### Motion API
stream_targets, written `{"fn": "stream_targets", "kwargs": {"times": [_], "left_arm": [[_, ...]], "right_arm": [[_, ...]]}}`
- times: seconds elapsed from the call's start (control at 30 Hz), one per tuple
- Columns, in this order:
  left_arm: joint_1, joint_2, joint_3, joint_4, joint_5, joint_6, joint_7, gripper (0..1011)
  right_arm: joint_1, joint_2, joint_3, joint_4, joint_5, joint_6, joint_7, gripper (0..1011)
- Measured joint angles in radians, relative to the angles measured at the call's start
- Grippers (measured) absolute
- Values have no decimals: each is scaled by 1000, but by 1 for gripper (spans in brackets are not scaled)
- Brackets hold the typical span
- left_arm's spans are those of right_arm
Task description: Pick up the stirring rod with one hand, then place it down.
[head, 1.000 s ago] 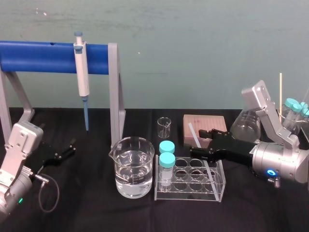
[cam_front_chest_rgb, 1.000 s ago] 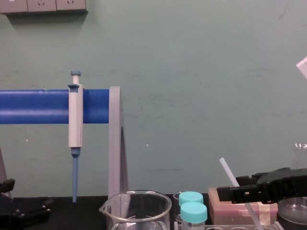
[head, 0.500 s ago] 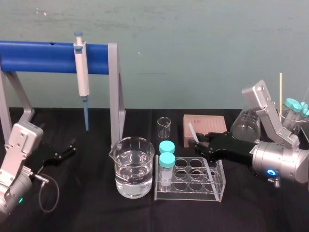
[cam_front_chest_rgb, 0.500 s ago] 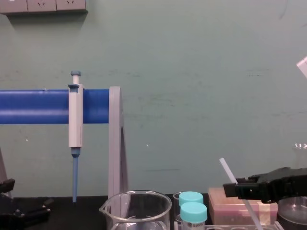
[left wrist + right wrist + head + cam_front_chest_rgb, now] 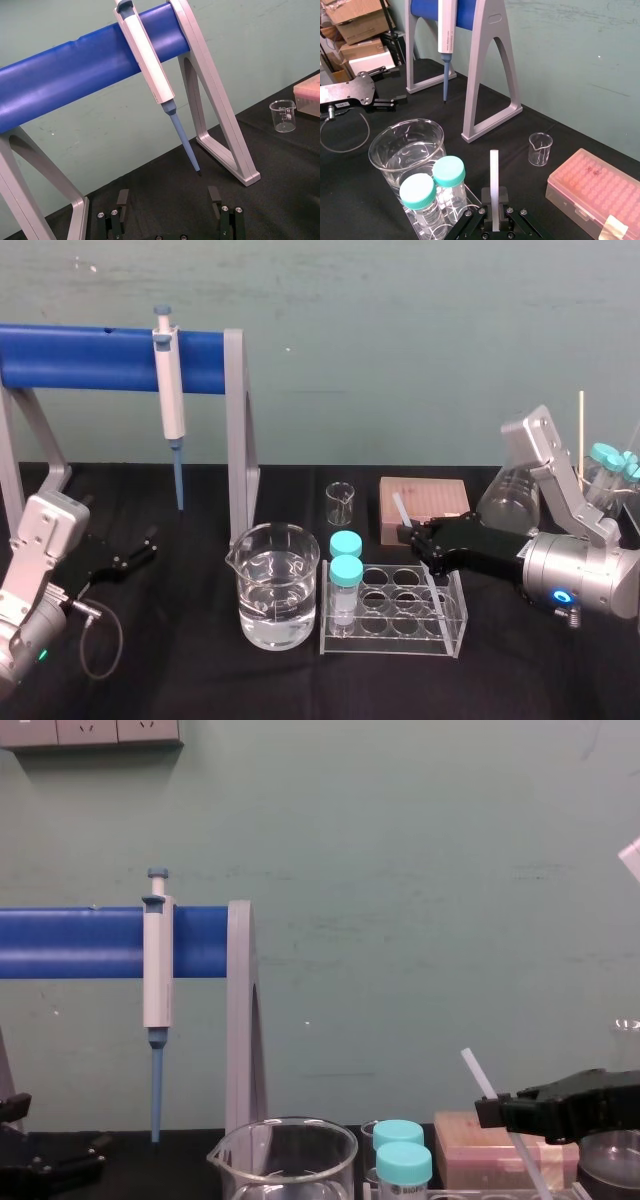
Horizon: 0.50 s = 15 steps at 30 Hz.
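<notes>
Head view showed my right gripper (image 5: 416, 536) clamped on the stirring rod (image 5: 399, 510), held aslant over the tube rack (image 5: 392, 648). To set it down well, I judged I should lower slowly, clear of the capped vials (image 5: 346, 570), then release. My left gripper (image 5: 130, 558) sat parked at my left, fingers apart.

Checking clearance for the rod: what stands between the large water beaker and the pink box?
Head view: two teal-capped vials in the clear rack's left end, with a small empty beaker behind them.
</notes>
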<state>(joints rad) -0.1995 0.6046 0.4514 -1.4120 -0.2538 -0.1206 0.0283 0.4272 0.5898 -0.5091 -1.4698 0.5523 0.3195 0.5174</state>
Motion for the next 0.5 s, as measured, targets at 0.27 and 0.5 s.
{"fn": "stream_targets", "kwargs": {"times": [0.27, 0.5], "left_arm": [[0, 0, 0, 0, 0, 0, 0, 1000], [0, 0, 0, 0, 0, 0, 0, 1000]], "right_arm": [[-30, -15, 29, -4, 14, -75, -13, 67], [-75, -28, 68, -10, 19, -190, -18, 67]]}}
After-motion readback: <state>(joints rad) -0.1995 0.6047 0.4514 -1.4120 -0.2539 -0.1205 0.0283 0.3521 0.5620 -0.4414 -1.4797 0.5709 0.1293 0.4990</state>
